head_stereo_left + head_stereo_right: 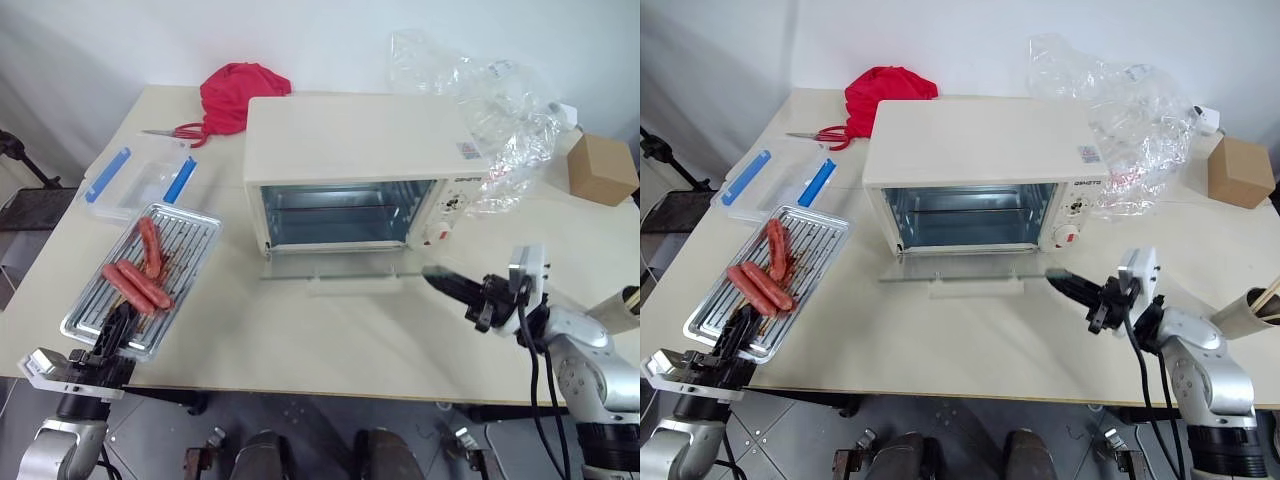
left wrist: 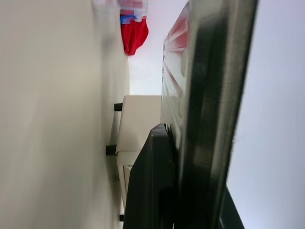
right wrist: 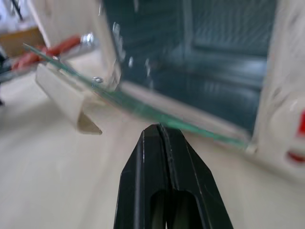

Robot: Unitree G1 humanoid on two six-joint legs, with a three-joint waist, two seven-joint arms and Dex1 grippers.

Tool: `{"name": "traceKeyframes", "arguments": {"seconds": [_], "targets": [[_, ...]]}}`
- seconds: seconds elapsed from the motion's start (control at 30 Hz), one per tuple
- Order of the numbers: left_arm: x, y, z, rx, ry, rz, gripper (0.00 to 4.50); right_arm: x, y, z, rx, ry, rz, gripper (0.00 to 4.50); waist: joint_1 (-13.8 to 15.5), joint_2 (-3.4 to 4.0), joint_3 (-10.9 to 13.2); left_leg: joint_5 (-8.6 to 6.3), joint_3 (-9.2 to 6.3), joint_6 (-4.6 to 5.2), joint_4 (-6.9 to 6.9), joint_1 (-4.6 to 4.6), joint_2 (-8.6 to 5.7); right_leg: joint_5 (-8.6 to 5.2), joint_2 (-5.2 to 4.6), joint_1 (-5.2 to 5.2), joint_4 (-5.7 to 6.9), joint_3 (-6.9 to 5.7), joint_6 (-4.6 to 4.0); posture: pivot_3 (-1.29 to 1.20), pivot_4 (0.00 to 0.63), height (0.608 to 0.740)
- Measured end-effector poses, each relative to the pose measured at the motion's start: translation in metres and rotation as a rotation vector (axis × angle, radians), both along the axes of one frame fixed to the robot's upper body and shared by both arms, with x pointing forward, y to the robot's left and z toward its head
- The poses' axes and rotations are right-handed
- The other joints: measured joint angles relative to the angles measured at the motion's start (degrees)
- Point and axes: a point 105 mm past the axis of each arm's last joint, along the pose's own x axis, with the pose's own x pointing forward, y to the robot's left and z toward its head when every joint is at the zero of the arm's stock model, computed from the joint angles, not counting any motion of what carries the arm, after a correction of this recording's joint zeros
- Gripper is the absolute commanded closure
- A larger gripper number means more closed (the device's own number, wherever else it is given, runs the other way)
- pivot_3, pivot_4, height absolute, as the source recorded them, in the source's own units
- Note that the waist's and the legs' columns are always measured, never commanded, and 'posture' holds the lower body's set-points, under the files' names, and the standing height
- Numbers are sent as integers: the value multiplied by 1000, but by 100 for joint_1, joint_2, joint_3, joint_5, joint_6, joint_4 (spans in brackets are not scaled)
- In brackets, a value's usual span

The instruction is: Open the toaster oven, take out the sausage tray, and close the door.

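The toaster oven (image 1: 350, 140) stands mid-table with its inside bare. Its glass door (image 1: 335, 264) is folded down flat, the bar handle (image 1: 350, 286) toward me. The sausage tray (image 1: 140, 285), silvery with three reddish-brown sausages (image 1: 140, 280), is held up over the table's left front part. My left gripper (image 1: 116, 335) is shut on the tray's near rim (image 2: 209, 119). My right gripper (image 1: 430, 272) is shut and holds nothing. It hovers just off the door's right front corner, its tips (image 3: 159, 129) close under the glass edge (image 3: 143, 109).
A clear plastic box with blue clips (image 1: 140, 180) sits behind the tray. A red cloth (image 1: 240, 95) and scissors (image 1: 170, 133) lie at the back left. Crumpled clear plastic (image 1: 490, 100) and a cardboard box (image 1: 600, 168) are at the back right.
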Motion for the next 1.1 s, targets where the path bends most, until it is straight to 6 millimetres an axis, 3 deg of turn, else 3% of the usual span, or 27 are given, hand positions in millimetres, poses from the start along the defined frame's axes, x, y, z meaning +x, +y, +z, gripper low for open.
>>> {"name": "traceKeyframes", "arguments": {"seconds": [0.2, 0.37, 0.47, 0.6, 0.73, 0.8, 0.9, 0.97, 1.1], "targets": [[-4, -4, -4, 6, 17, -27, 4500, 3, 8, 39, 164, -66, 24, 4473, -1, 0, 0, -2, 0, -2, -4, -3, 4, 0, 1, -4, -3, 1, 0, 0, 150, 740], [-12, -12, -11, 22, 51, -86, 4500, -7, 13, 43, 112, -66, 98, 4473, 21, 0, 0, -5, -3, 2, -6, -8, 2, 0, -3, -3, -12, 1, 0, 0, 150, 740], [-18, -17, -12, 49, 70, -143, 4500, -24, 8, 26, -22, -27, 167, 3911, 34, 0, 0, -8, -7, 8, -8, -10, -1, 0, -4, 8, -33, 1, 1, 0, 150, 740], [-17, -26, -10, 63, 50, -208, 4500, -43, 3, 6, -139, -19, 227, 2612, 10, 0, 0, -10, -8, 9, -8, -2, 0, 3, -1, 23, -44, -1, 5, 0, 150, 740], [-16, -38, -9, 87, 57, -302, 4500, -55, -1, 0, -185, -86, 250, 1259, 3, 0, 0, -11, -8, 5, -10, 0, 1, 3, 3, 23, -44, 0, 4, 0, 150, 740], [-17, -46, -10, 112, 72, -383, 4500, -62, -1, -1, -198, -126, 265, 1259, 2, 2, 1, -12, -8, 4, -11, 0, 4, 2, 4, 23, -45, 1, 3, 0, 150, 740], [-17, -55, -14, 128, 104, -483, 4500, -72, -3, -7, -221, -82, 275, 702, 28, 7, 2, -11, -14, 5, -11, 1, -1, 1, -11, 26, -44, 3, 1, 0, 150, 740], [-16, -59, -15, 146, 123, -536, 4500, -76, -2, -7, -215, -69, 276, 71, 41, 8, 1, -11, -20, 7, -10, 1, -9, 1, -30, 32, -45, 10, -1, 0, 150, 740], [-8, -75, -14, 183, 138, -678, 4500, -89, 1, -4, -239, -124, 275, 30, 154, 24, -2, -9, -32, 9, -12, -1, -29, 2, -57, 37, -44, 10, -2, 0, 150, 740]]}}
